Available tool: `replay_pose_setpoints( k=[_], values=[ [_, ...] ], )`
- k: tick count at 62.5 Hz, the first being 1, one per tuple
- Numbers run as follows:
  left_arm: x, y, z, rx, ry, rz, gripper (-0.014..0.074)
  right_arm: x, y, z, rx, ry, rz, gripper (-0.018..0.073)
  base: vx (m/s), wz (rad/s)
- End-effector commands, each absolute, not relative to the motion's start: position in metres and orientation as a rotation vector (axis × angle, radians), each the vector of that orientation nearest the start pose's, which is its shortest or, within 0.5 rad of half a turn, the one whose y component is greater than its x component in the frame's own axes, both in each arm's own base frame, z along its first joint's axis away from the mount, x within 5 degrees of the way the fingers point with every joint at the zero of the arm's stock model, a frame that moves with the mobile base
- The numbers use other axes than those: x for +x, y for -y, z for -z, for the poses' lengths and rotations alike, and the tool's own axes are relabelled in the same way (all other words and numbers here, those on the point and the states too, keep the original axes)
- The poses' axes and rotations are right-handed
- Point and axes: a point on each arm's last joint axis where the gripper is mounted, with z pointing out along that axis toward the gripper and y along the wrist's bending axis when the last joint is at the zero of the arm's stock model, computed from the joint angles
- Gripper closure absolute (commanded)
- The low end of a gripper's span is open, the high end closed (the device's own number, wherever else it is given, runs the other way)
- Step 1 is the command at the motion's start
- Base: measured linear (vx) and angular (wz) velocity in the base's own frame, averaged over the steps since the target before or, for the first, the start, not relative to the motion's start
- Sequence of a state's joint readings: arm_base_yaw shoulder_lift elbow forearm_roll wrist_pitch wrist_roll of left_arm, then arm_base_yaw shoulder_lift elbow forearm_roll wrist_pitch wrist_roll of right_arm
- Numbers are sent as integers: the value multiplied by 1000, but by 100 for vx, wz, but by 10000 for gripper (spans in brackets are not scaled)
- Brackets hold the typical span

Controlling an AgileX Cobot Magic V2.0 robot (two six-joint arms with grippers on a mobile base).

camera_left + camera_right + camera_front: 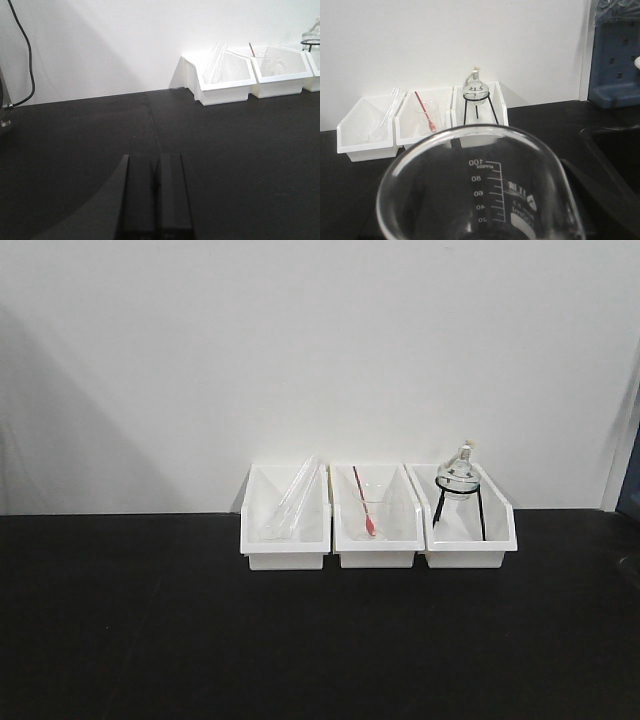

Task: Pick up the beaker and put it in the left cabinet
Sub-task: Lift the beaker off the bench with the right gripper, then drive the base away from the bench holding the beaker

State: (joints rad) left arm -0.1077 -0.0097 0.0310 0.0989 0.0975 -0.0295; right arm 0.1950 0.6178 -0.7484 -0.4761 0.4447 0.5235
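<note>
A clear glass beaker with white graduation marks fills the lower part of the right wrist view, very close to the camera, its open rim facing up. My right gripper holds it; the fingers are hidden behind the glass. The left white bin stands against the wall and holds glass tubes; it also shows in the left wrist view and the right wrist view. My left gripper is shut and empty, low over the black table, well short of the bins. Neither arm shows in the front view.
The middle bin holds a red-tipped tool and small glassware. The right bin holds a round flask on a black tripod. A blue rack and a dark basin lie to the right. A black cable hangs at the left.
</note>
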Motion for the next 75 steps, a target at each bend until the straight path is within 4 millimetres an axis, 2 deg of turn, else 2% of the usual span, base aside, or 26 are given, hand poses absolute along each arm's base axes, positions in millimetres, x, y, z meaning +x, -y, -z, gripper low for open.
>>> replay_pose_setpoints(
  k=[1, 42, 75],
  values=[
    [56, 6, -199, 132, -1500, 41, 604, 120, -7, -393, 18, -1655, -41, 565, 0, 0],
    [56, 6, -199, 132, -1501, 41, 604, 120, -7, -393, 18, -1655, -41, 565, -2, 6],
    [56, 6, -199, 132, -1501, 41, 604, 120, -7, -393, 18, -1655, -41, 565, -13, 38]
  ],
)
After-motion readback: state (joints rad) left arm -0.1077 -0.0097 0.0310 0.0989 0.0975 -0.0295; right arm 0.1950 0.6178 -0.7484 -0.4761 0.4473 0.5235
